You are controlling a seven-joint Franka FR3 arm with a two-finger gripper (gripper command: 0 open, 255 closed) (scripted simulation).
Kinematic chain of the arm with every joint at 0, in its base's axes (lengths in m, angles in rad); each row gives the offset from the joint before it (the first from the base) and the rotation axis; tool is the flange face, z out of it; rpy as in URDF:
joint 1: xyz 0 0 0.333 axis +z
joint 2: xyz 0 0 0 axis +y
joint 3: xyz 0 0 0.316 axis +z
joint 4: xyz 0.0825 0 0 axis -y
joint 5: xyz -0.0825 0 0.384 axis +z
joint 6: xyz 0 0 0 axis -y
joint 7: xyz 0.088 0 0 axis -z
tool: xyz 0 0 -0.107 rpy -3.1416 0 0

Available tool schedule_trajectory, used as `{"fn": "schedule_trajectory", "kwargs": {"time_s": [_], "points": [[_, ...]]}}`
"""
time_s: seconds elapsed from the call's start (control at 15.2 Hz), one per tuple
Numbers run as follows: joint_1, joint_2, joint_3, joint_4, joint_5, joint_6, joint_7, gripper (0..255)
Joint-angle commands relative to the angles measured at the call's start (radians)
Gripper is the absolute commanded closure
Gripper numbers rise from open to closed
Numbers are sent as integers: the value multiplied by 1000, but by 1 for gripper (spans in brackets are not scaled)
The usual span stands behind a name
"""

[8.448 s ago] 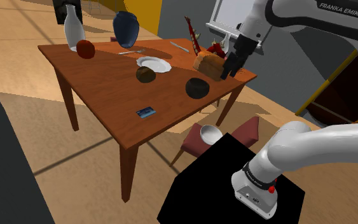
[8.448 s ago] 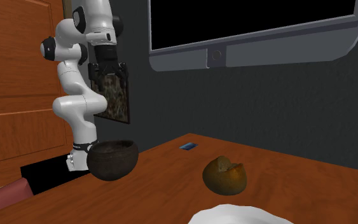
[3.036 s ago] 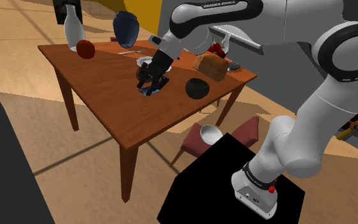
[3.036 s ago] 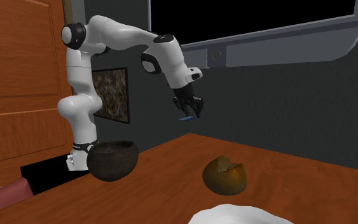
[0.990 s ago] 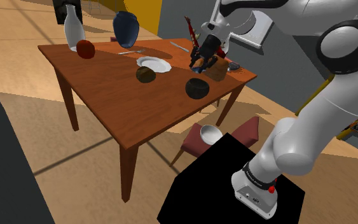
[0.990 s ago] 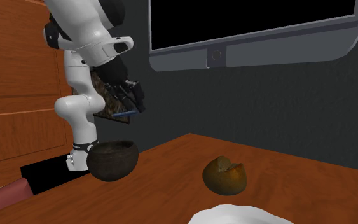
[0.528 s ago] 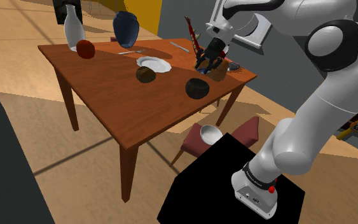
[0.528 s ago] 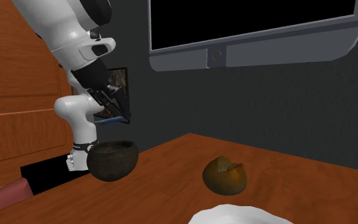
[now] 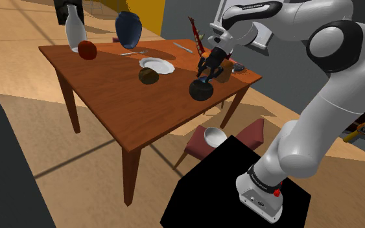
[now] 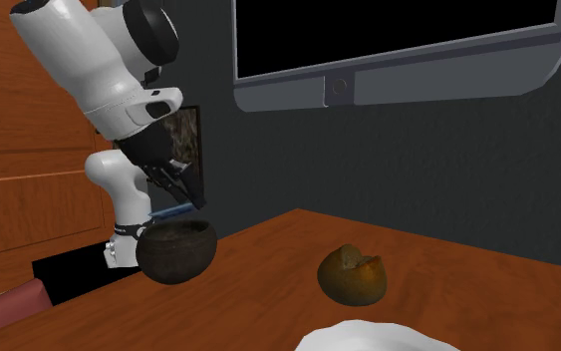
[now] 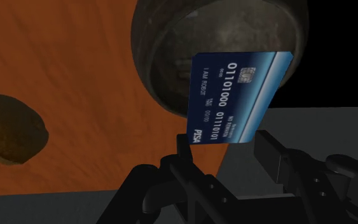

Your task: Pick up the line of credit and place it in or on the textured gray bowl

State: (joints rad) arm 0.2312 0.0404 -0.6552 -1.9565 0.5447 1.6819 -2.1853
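While brown lumpy object (image 11: 6,137) is sitting on wooden counter (image 11: 95,76), dark textured bowl (image 11: 165,57) is standing beside it, near counter edge. Gripper (image 11: 225,141) is hovering over bowl, clasping blue credit card (image 11: 238,95) by its edges; card is hanging tilted above bowl's opening, not touching it.

I log a brown wooden table (image 9: 103,84) mid-frame in the shoulder view, standing on a tan floor (image 9: 32,129) crossed by shadows. A red-seated chair (image 9: 252,131) sits at the table's lower right. Second exterior view: dark grey wall (image 10: 447,170), grey-framed black panel (image 10: 418,88) along the top, framed picture (image 10: 190,135) and wooden door (image 10: 19,199) at left.
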Motion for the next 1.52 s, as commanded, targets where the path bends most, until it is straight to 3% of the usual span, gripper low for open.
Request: {"fn": "schedule_trajectory", "kwargs": {"time_s": [0.0, 0.73, 0.79, 1.12, 1.45], "points": [[-1, 10, 0, -18, 7, 20, -16, 255], [-2, 30, 1, -45, 22, 55, -44, 255], [-2, 29, 1, -46, 22, 55, -44, 0], [-2, 29, 1, -46, 22, 55, -44, 0], [-35, 42, -26, 74, 5, -68, -36, 0]]}}
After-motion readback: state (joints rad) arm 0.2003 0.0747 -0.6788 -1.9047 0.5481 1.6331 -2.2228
